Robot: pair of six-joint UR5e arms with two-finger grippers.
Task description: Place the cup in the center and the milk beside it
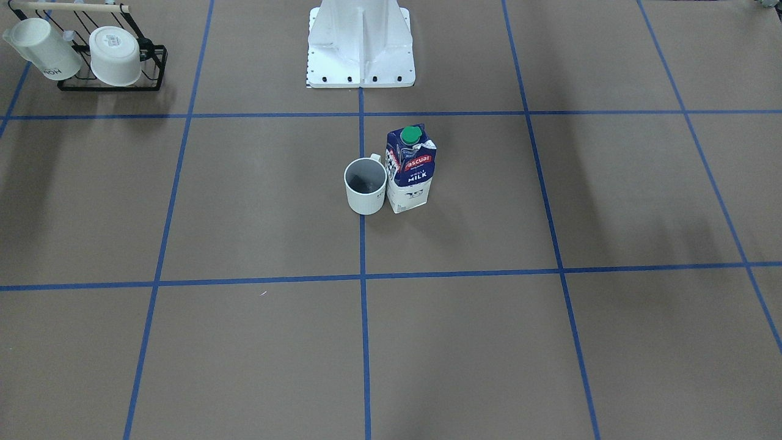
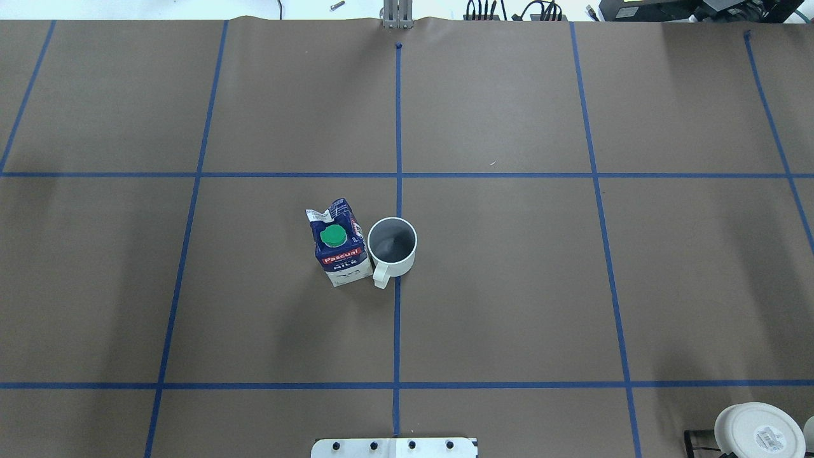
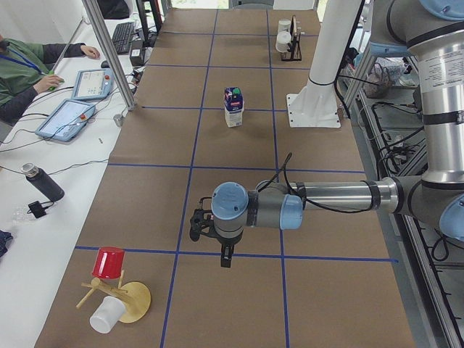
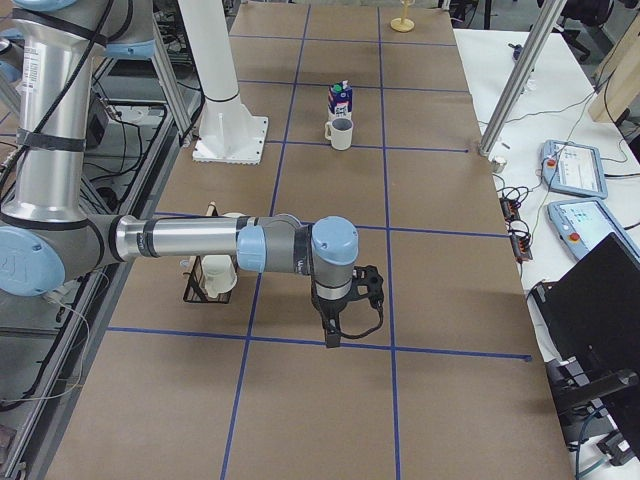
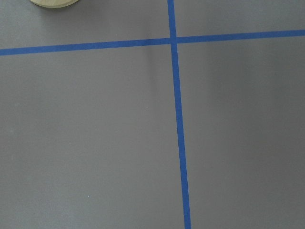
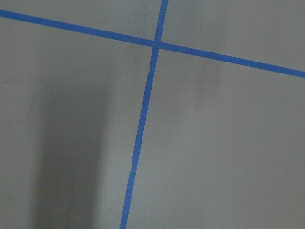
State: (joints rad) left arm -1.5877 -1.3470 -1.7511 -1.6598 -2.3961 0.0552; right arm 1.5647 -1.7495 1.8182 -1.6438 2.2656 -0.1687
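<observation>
The white cup (image 1: pixel 365 190) stands upright on the blue centre tape line (image 1: pixel 362 244), handle toward the robot base. It also shows in the overhead view (image 2: pixel 392 245). The navy-and-white milk (image 1: pixel 410 174) carton with a green cap stands upright right beside it, almost touching, on the robot's left side (image 2: pixel 340 249). My left gripper (image 3: pixel 217 245) hangs far from them, over a tape crossing near the table's left end. My right gripper (image 4: pixel 337 322) hangs over a tape crossing near the right end. I cannot tell whether either is open or shut. Both wrist views show bare surface and tape, the left one also the edge of the wooden stand's base.
A black wire rack (image 1: pixel 110 82) holding two white cups sits at the robot's right near corner, next to the right arm (image 4: pixel 215 275). A wooden stand with a red cup (image 3: pixel 110 262) and a white cup sits at the left end. The white robot base (image 1: pixel 360 55) is behind the carton.
</observation>
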